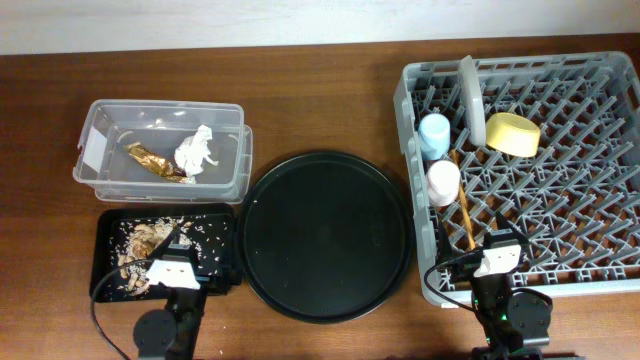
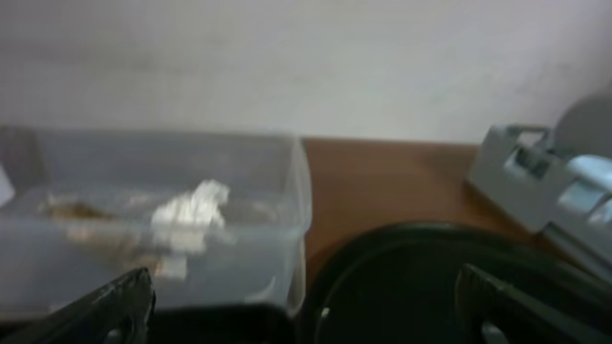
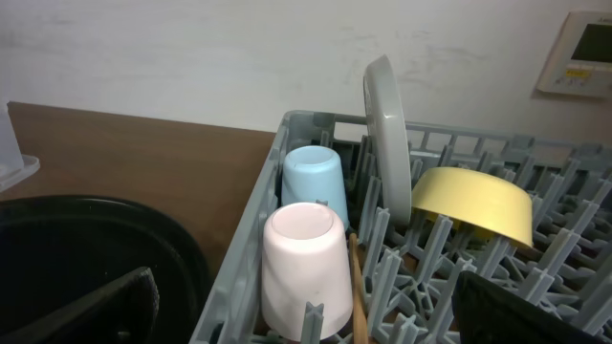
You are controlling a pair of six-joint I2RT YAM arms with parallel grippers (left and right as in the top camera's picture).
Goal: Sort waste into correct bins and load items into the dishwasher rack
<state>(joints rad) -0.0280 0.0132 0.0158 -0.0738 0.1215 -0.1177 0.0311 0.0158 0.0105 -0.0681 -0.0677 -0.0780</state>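
The grey dishwasher rack (image 1: 560, 170) at the right holds the blue cup (image 1: 435, 135), the pink cup (image 1: 443, 182), the pale plate (image 1: 467, 95) on edge, the yellow bowl (image 1: 512, 133) and the wooden chopsticks (image 1: 465, 215). The clear tub (image 1: 100, 175) at the back left holds the white tissue (image 1: 196, 150) and the golden-brown foil wrapper (image 1: 152, 160). The flat black tray (image 1: 215, 262) holds beige food scraps (image 1: 140, 248). My left gripper (image 2: 306, 311) is open and empty near the flat tray's front edge. My right gripper (image 3: 306, 311) is open and empty over the rack's near left corner.
A large round black tray (image 1: 325, 235) lies between the flat tray and the rack. Brown table shows around them. A pale wall runs behind the table, with a wall panel (image 3: 577, 53) at the upper right of the right wrist view.
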